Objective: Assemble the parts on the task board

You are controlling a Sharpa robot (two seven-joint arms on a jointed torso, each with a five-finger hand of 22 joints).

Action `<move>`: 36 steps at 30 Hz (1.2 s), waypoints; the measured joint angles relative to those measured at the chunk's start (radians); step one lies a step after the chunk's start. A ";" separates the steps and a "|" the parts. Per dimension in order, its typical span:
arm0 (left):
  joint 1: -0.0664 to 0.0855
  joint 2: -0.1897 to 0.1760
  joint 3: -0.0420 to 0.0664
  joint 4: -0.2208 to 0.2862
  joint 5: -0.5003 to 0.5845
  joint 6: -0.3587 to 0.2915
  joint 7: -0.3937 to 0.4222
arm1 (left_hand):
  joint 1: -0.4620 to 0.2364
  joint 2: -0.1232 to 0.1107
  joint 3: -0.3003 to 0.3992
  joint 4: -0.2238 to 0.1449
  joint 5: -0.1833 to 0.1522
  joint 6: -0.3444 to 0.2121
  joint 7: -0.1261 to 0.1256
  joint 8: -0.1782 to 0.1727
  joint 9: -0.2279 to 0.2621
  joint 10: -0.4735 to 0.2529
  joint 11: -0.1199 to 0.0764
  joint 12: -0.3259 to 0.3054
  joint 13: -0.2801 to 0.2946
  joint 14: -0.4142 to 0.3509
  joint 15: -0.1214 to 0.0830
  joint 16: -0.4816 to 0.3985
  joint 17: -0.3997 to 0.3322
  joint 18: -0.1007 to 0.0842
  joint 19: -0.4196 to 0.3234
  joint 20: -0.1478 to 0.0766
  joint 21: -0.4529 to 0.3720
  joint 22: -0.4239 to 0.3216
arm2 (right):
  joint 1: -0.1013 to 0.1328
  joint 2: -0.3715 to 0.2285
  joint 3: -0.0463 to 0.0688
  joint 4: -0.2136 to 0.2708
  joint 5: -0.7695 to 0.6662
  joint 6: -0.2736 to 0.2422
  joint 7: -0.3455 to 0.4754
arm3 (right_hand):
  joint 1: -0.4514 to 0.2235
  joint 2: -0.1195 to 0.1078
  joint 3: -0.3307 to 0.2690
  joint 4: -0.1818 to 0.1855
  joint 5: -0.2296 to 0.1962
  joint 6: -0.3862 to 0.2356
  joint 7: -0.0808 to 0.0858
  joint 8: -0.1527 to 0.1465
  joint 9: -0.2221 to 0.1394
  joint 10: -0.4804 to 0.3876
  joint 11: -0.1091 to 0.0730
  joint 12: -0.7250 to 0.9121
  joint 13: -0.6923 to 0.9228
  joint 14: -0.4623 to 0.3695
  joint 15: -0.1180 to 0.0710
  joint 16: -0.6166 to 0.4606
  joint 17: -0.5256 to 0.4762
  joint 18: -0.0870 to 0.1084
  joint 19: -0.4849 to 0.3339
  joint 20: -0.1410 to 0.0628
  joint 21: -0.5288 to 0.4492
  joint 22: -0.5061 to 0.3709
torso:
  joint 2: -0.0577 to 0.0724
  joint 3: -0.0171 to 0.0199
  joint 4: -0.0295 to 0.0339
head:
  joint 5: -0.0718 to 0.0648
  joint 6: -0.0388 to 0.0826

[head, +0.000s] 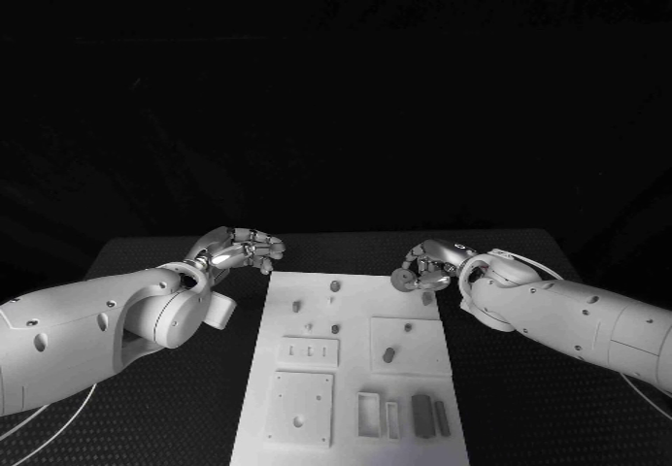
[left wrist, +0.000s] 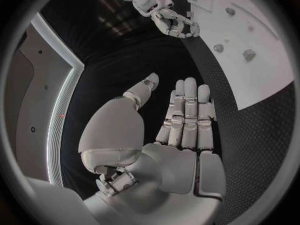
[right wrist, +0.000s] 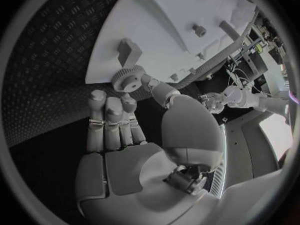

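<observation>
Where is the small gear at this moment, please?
The gear is by the right hand, not yet gripped, at the far right corner of the task board, at its edge.

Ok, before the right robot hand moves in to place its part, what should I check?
1. Gear pinched by the right robot hand: not yet.
2. Left robot hand empty, fingers straight, beside the task board, not over it: ok.
3. Small parts at the board's far end unobstructed: ok.
4. Which seat takes the gear: cannot tell.
5. Grip firm enough for insertion: cannot tell yet.
</observation>
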 measured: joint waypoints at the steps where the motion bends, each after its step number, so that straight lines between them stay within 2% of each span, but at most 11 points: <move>1: 0.000 0.000 0.000 0.000 0.000 0.000 0.000 | 0.000 0.000 0.000 0.000 0.000 0.000 0.000 0.000 0.001 0.000 0.000 0.000 0.000 0.000 0.000 0.000 0.000 0.000 0.000 0.000 0.000 0.000 | 0.000 0.001 0.000 -0.001 0.000 0.000 0.000 | 0.000 0.000 0.001 0.001 0.000 0.000 0.000 0.000 0.000 0.000 0.000 0.000 0.000 0.000 0.000 0.000 0.000 0.000 0.000 0.000 0.001 0.000 | 0.000 -0.0001 -0.0001 | 0.000 0.000; 26: 0.000 -0.005 0.000 0.006 0.000 0.001 -0.001 | 0.000 0.000 0.000 0.000 0.000 0.000 0.000 0.000 0.002 0.000 0.000 -0.004 0.002 0.000 0.000 0.000 0.000 -0.006 0.000 0.000 0.000 0.000 | -0.009 0.021 0.003 -0.033 -0.005 0.004 0.004 | 0.004 -0.004 0.012 -0.005 0.000 0.002 -0.002 0.000 -0.003 0.000 0.000 0.004 -0.006 0.000 0.000 0.004 -0.001 -0.001 -0.005 -0.001 0.007 0.000 | 0.000 0.0004 -0.0011 | 0.001 -0.012; 36: 0.000 -0.008 0.000 0.008 0.000 0.001 -0.001 | 0.000 0.000 0.000 0.000 0.000 0.000 0.000 0.000 0.002 0.000 0.000 -0.004 0.003 0.000 0.000 0.000 0.000 -0.007 0.000 0.000 0.000 -0.001 | -0.014 0.025 0.005 -0.037 -0.015 -0.006 0.008 | 0.004 -0.004 0.020 -0.013 -0.015 0.004 -0.004 0.011 -0.003 0.000 0.000 0.012 -0.012 -0.002 -0.002 0.004 -0.002 -0.001 -0.007 0.000 0.012 0.000 | 0.000 0.0003 -0.0006 | 0.002 -0.017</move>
